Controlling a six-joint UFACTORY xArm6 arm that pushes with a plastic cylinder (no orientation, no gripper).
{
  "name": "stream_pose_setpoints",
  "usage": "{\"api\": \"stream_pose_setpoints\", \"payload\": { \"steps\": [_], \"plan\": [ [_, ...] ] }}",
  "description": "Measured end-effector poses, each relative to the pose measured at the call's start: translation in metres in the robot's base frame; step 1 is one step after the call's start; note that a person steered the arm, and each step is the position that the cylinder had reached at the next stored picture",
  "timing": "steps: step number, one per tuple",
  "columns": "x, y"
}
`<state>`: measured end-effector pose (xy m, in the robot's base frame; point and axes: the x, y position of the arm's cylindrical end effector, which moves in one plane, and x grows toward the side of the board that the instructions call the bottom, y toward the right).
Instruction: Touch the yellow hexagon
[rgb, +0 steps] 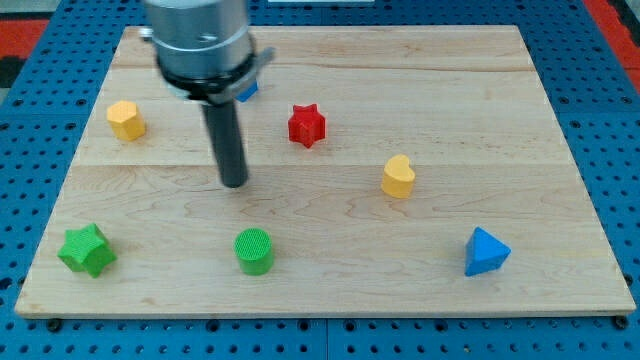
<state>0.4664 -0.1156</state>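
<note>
**Tip sitting mid-surface, nothing touched**

No gripper on this arm, so nothing is grasped, just my tip (233, 183) on bare wooden surface (330, 210). Yellow hexagon (126, 120) sits well apart toward the view's left; green cylinder (254, 251) is below it.

Bright, even overhead light; blocks cast short soft shadows (mostly toward 6 o'clock), and the arm's housing (198, 40) looks motion-blurred.

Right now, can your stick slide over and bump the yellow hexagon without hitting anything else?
Probably yes. My tip sits on bare wood, to the view's right of and a bit below the yellow hexagon. No block lies between them; the green cylinder and green star are well below that path.
</note>
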Motion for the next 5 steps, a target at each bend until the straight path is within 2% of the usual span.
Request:
{"api": "stream_pose_setpoints", "payload": {
  "steps": [2, 4, 5],
  "plan": [
    [0.003, -0.107],
    [-0.064, -0.172],
    [-0.096, -0.175]
  ]
}}
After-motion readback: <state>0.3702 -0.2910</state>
